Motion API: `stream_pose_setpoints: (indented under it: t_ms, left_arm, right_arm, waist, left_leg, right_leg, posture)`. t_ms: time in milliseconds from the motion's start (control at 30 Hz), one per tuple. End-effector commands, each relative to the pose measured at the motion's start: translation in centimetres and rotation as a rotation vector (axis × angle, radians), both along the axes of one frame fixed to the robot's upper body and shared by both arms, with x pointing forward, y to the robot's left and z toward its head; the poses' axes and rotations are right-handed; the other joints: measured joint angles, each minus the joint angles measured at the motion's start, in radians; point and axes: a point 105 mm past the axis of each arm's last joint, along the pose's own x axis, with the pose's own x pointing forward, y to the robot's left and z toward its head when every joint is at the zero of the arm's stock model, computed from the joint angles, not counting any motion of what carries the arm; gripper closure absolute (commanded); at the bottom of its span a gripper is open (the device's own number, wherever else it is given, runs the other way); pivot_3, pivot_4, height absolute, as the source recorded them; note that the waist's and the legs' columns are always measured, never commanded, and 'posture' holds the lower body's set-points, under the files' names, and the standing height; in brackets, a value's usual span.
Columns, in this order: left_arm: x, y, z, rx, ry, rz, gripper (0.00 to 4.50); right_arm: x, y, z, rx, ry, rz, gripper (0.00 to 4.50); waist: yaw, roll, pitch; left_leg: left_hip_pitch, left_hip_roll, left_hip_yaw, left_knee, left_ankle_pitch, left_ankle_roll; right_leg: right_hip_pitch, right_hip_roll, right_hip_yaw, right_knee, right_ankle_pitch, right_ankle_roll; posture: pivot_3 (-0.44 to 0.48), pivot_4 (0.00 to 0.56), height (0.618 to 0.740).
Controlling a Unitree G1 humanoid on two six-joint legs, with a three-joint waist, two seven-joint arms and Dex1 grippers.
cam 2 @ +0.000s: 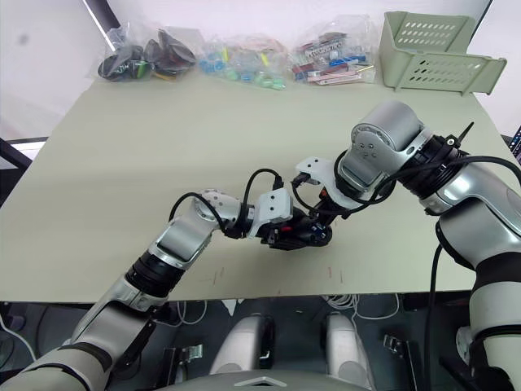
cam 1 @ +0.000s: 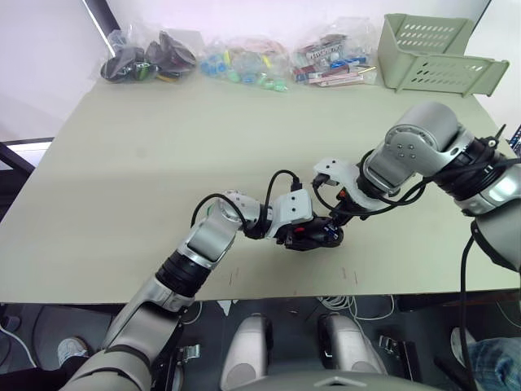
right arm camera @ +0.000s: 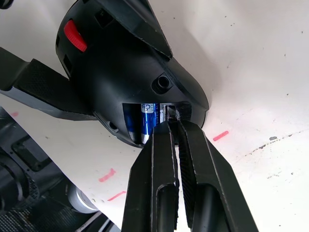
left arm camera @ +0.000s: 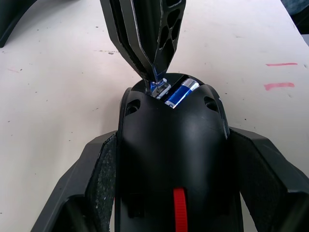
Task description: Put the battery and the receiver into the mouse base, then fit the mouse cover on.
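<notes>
**Mouse base held at the near desk edge, battery seated, right tool tips at the compartment**

Head views: the desk (cam 1: 163,163) is pale and matte. The mouse base (cam 1: 313,236) lies near its front edge, between the two arms. The left tool (cam 1: 297,232) meets the base from the robot's left; the right tool (cam 1: 332,224) comes down on it from the right and above. Along the far edge — clear bags of small parts (cam 1: 244,61), with a pale green slotted tray (cam 1: 435,53) at the far right corner.

Left wrist view: the left tool (left arm camera: 174,193) is closed on the mouse base (left arm camera: 171,159), one padded finger pressed to each flank. The red patch (left arm camera: 179,217) runs along the base's middle. At the far end the recessed compartment lies open, and the battery (left arm camera: 181,93) — blue with a pale end — sits inside it. The right tool's fingers (left arm camera: 145,34) descend into the compartment just beside the battery, tips together on a small bright piece; I cannot tell what it is.

Right wrist view: the right tool (right arm camera: 175,126) has its fingers drawn nearly together, tips at the compartment's rim. The battery (right arm camera: 147,118) lies in the recess right beside them. Whether anything is pinched between the tips cannot be told here. The left tool's fingers (right arm camera: 34,84) clasp the mouse base (right arm camera: 120,67) from its sides. Red marks (right arm camera: 221,136) dot the desk.
</notes>
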Motion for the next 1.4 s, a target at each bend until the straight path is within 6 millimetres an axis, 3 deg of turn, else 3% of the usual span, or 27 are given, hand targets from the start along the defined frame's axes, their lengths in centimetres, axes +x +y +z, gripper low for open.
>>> stream_pose_setpoints:
  t_ms: [33,1167,1400]
  left_arm:
    - [-0.3,-0.5,-0.2,0.000,-0.010,-0.014,1.58]
    - [-0.7,-1.1,-0.5,-0.018,-0.001,-0.003,1.58]
    - [-0.8,-1.2,-0.6,-0.023,0.000,0.001,1.58]
  right_arm:
    - [-0.6,0.2,-0.6,-0.022,0.038,0.026,4.50]
    - [-1.3,1.1,-3.3,-0.108,0.110,0.038,4.50]
    - [-2.0,0.2,-4.6,-0.137,0.139,0.040,4.50]
  waist:
    - [0.000,0.000,0.000]
    - [-0.001,-0.002,-0.008]
    - [0.000,-0.003,-0.010]
  left_leg:
    - [0.000,0.000,0.000,0.000,0.000,0.000]
    - [0.004,0.000,-0.001,0.000,0.000,0.000]
    - [0.011,0.000,-0.002,-0.001,0.000,0.000]
  right_leg:
    - [0.000,0.000,0.000,0.000,0.000,0.000]
    - [0.004,0.000,-0.001,0.000,0.000,0.000]
    - [0.012,0.000,-0.001,-0.003,0.000,0.000]
  posture:
    - [0.000,0.150,0.740]
    - [0.000,0.150,0.740]
    - [0.000,0.150,0.740]
